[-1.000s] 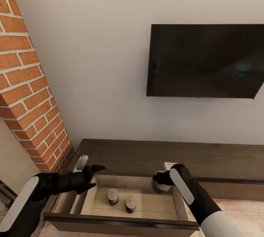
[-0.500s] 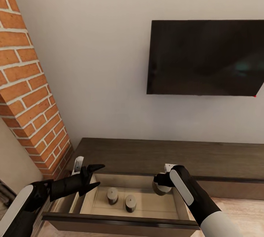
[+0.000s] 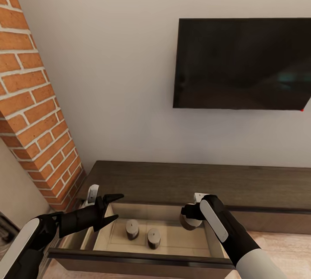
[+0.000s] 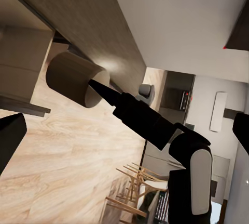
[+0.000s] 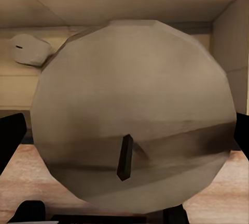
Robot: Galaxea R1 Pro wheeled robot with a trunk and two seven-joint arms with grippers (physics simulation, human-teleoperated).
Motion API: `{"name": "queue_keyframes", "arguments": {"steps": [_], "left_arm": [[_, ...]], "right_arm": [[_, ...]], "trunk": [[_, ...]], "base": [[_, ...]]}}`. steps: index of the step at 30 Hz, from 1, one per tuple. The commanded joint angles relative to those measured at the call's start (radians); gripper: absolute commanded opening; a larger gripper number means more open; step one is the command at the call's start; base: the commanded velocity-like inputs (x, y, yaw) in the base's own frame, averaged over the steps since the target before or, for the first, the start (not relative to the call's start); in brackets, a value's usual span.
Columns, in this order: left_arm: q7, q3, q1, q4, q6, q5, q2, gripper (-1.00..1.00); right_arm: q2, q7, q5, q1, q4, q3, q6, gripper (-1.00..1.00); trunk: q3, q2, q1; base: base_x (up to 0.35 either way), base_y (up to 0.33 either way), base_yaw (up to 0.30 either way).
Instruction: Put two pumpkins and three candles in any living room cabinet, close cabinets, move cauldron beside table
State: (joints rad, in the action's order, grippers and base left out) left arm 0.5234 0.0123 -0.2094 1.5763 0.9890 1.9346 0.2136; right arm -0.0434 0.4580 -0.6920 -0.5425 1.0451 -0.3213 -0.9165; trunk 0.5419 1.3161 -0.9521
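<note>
Inside the cabinet's (image 3: 172,184) open drawer (image 3: 164,238) two candles (image 3: 132,229) stand side by side. Above the drawer's right end, the right hand (image 3: 188,215) grips a third candle (image 5: 132,115). Over its left end, the left hand (image 3: 115,206) hangs wide, empty.

Nothing to read here.
You've got no lettering, labels, brands or numbers anywhere: the dark television screen (image 3: 242,64) is blank, the cabinet (image 3: 194,182) fronts are plain, and the candles (image 3: 132,229) carry no markings.
</note>
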Motion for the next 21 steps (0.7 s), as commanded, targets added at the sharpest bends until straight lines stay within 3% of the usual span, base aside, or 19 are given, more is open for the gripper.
{"name": "queue_keyframes", "arguments": {"steps": [1, 21], "left_arm": [[0.010, 0.001, -0.001, 0.001, 0.002, 0.010, 0.000, 1.00], [0.010, 0.000, -0.001, 0.001, 0.002, 0.010, -0.002, 1.00]], "right_arm": [[-0.001, 0.010, -0.011, -0.001, 0.001, -0.003, -0.001, -1.00], [-0.001, 0.014, -0.012, -0.001, 0.001, -0.002, -0.001, -1.00]], "trunk": [[0.004, 0.008, -0.004], [0.067, 0.148, -0.081]], "base": [[0.000, 0.000, 0.000], [0.000, 0.000, 0.000]]}}
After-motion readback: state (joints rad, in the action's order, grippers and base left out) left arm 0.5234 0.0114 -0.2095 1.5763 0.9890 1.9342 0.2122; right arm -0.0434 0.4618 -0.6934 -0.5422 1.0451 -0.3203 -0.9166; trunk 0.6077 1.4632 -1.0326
